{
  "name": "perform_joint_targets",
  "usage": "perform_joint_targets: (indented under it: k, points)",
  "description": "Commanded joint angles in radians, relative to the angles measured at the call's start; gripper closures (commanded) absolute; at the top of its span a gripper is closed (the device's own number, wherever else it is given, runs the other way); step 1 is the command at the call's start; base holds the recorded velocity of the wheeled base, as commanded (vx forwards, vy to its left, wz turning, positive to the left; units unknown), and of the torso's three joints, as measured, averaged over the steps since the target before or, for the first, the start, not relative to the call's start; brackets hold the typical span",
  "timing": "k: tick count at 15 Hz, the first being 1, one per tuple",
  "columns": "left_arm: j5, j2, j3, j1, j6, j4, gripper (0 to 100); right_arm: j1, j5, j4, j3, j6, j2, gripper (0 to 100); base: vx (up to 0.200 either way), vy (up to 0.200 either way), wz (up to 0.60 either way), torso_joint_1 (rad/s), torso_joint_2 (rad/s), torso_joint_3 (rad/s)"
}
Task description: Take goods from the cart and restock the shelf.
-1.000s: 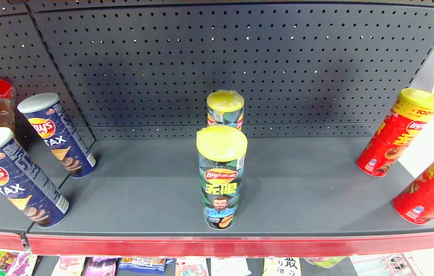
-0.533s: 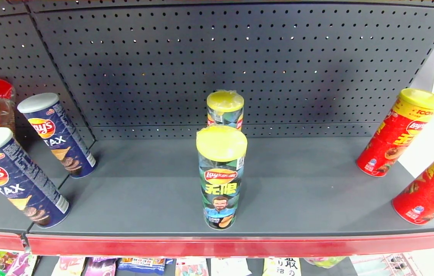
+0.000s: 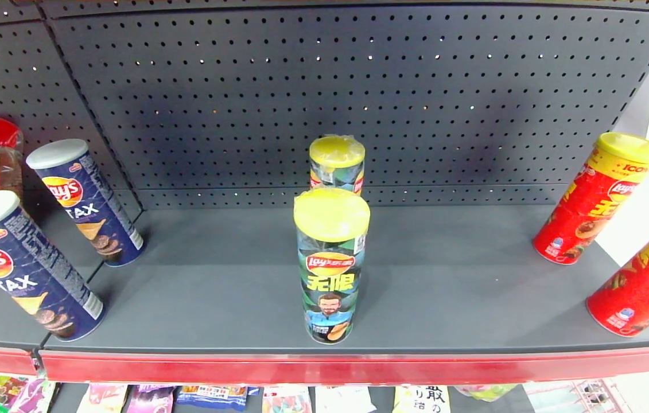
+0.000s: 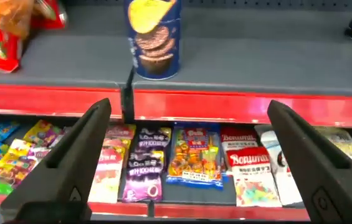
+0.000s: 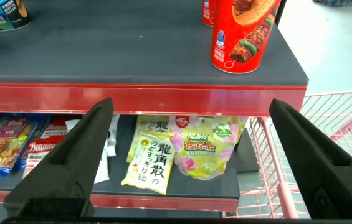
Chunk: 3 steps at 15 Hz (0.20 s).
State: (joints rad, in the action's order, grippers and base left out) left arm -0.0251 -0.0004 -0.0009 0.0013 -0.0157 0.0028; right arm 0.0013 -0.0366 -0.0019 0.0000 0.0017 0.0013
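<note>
**Yellow-lidded chip can, upright at mid-shelf**

Cardboard tube under a plastic lid: the front green can (image 3: 330, 269) stands at the centre of the grey shelf (image 3: 462, 298), close to its red lip. It is probably light and stiff lengthwise, with a wall that would crush under a hard squeeze and a glossy skin likely to slip. A moderate hold across the mid-body looks safest. Its long axis is vertical, lid up, label facing the aisle. A second green can (image 3: 337, 166) stands at its 12 o'clock, the blue cans (image 3: 86, 201) at 9 o'clock, the red cans (image 3: 594, 201) at 3 o'clock. The left gripper (image 4: 188, 168) and right gripper (image 5: 191, 168) face the shelf front, jaws spread wide and empty. The pink cart (image 5: 344, 95) sits by the shelf's right end.
</note>
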Motion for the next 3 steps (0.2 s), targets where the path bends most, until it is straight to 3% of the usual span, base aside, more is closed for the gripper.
perform_joint_targets:
  k: [1,3]
  points:
    - [0.002,0.000,-0.001,0.000,0.003,0.000,0,0.000,0.000,0.000,0.000,0.000,0.000,0,0.000,0.000,0.00,0.000,0.00,0.000]
    - [0.002,0.000,0.001,0.000,0.003,0.000,0,0.000,0.007,0.000,0.000,-0.002,0.000,0,0.000,0.000,0.00,0.000,0.00,0.000]
